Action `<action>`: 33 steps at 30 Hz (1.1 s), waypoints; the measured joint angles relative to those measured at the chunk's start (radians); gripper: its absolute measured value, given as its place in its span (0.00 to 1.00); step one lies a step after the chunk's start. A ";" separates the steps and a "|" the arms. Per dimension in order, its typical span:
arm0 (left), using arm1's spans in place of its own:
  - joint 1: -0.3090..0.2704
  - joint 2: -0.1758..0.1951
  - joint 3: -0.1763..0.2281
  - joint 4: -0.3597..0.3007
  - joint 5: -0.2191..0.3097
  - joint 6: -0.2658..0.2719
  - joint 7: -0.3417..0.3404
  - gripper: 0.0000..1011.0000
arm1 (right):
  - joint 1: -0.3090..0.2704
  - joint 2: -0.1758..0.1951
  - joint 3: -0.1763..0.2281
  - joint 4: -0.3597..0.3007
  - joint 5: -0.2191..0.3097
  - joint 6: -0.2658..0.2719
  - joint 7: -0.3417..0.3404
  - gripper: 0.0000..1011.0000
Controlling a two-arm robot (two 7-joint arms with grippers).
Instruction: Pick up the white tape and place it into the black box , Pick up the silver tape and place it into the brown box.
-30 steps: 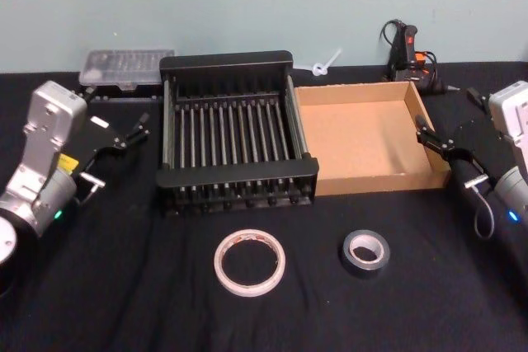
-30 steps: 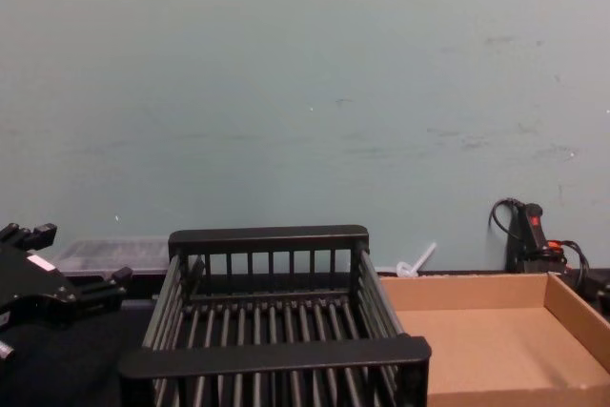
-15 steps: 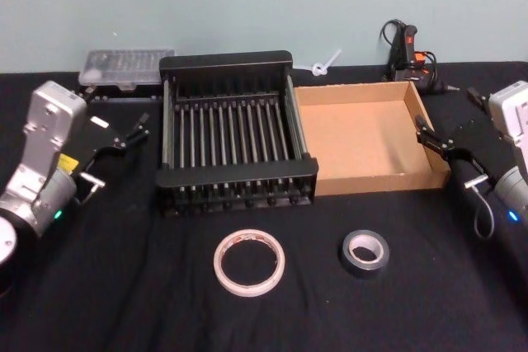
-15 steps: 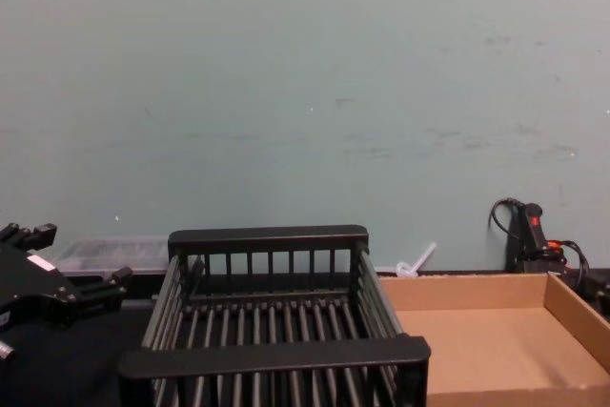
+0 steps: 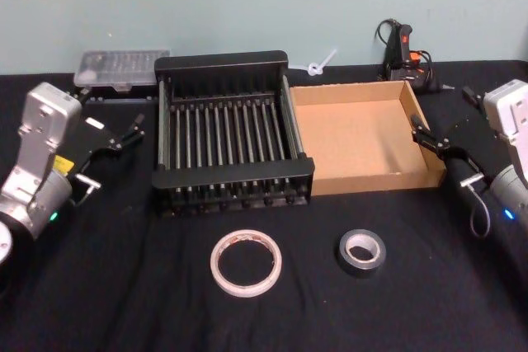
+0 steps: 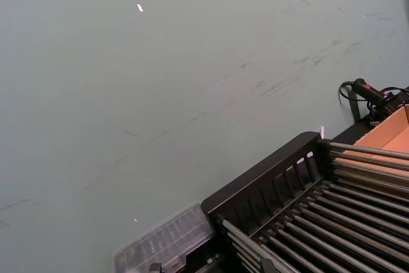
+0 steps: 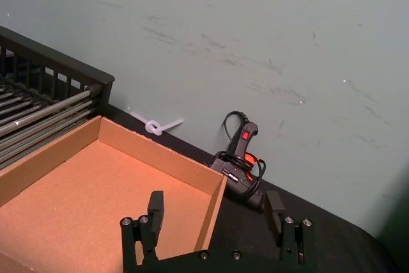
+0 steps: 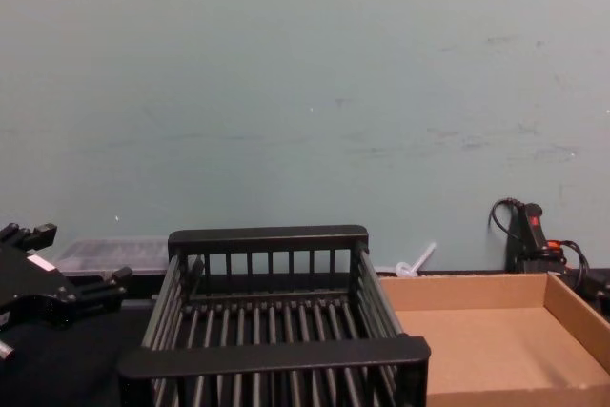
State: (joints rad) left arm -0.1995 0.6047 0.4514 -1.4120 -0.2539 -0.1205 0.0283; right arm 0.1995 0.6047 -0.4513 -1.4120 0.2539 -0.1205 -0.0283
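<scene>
Everything in the head view is sitting slightly left of where it lay a second ago, tapes and boxes keeping their spacing, and the left gripper (image 5: 132,131) is showing a little nearer the picture's left edge. Both tapes are lying flat on the black cloth table (image 5: 124,302), untouched: the white tape (image 5: 246,263), a wide thin ring with red-orange print inside its core, is resting at about 6 o'clock from the black box (image 5: 231,142), and the silver tape (image 5: 361,252), a small thick dull-grey roll with a pale centre, is lying at 3 o'clock from the white ring, well apart from it. That black box is a barred crate with thick solid rims, and the brown box (image 5: 363,138), a shallow tan cardboard tray, is standing just beside it at 3 o'clock. With fingers spread, the left gripper is hanging at 9 o'clock from the crate; the chest view is catching it low at the left. At 3 o'clock from the tray, the right gripper (image 5: 433,144) is hovering, and its wrist view is showing both fingers (image 7: 156,210) apart above the tray's far corner. A clear plastic case (image 5: 122,68) is lying behind the crate, and what seems to be a glue gun (image 7: 243,164) is standing by the wall.
</scene>
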 joint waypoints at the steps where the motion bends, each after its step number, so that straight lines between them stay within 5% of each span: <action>1: 0.000 0.000 0.000 0.000 0.000 0.000 0.000 0.99 | 0.000 0.000 0.000 0.000 0.000 0.000 0.000 0.99; 33: 0.000 0.000 0.000 0.000 0.000 0.000 0.000 0.99 | 0.000 0.000 0.000 0.000 0.000 0.000 0.000 0.99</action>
State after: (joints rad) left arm -0.1996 0.6047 0.4514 -1.4120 -0.2539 -0.1205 0.0283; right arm 0.1995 0.6047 -0.4514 -1.4120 0.2539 -0.1205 -0.0283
